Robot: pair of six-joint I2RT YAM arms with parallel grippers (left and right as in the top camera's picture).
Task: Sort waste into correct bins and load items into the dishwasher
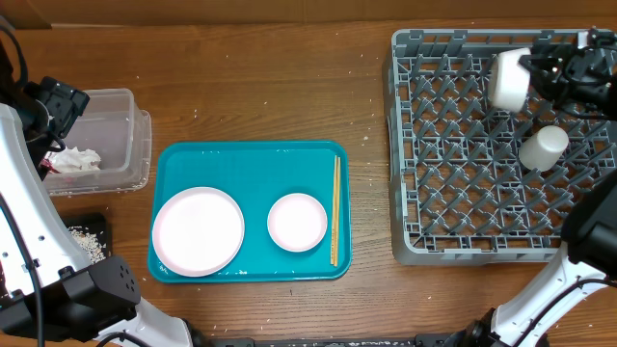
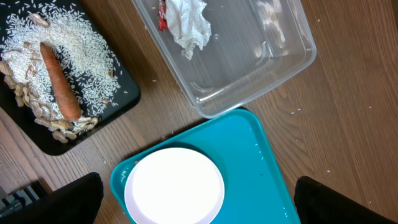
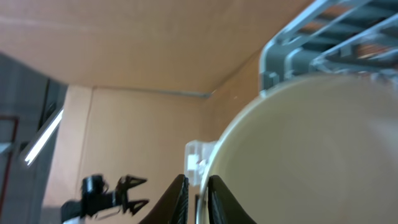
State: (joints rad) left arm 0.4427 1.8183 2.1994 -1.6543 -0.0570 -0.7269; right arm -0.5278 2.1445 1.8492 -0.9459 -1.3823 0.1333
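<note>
My right gripper (image 1: pixel 536 71) is shut on the rim of a white bowl (image 1: pixel 508 79) and holds it over the back of the grey dishwasher rack (image 1: pixel 405 145). The bowl fills the right wrist view (image 3: pixel 311 155), its rim between my fingers (image 3: pixel 198 199). A white cup (image 1: pixel 543 148) lies in the rack. A teal tray (image 1: pixel 251 159) holds a large white plate (image 1: pixel 198 230), a small white bowl (image 1: pixel 297 222) and a pair of chopsticks (image 1: pixel 335 210). My left gripper (image 2: pixel 199 205) is open, high above the tray's left end (image 2: pixel 267 162) and the plate (image 2: pixel 174 193).
A clear plastic bin (image 1: pixel 120 135) at the left holds crumpled paper (image 2: pixel 189 25) and a red wrapper. A black tray (image 2: pixel 118 93) holds rice, peanuts and a carrot (image 2: pixel 60 81). A cardboard wall runs along the back.
</note>
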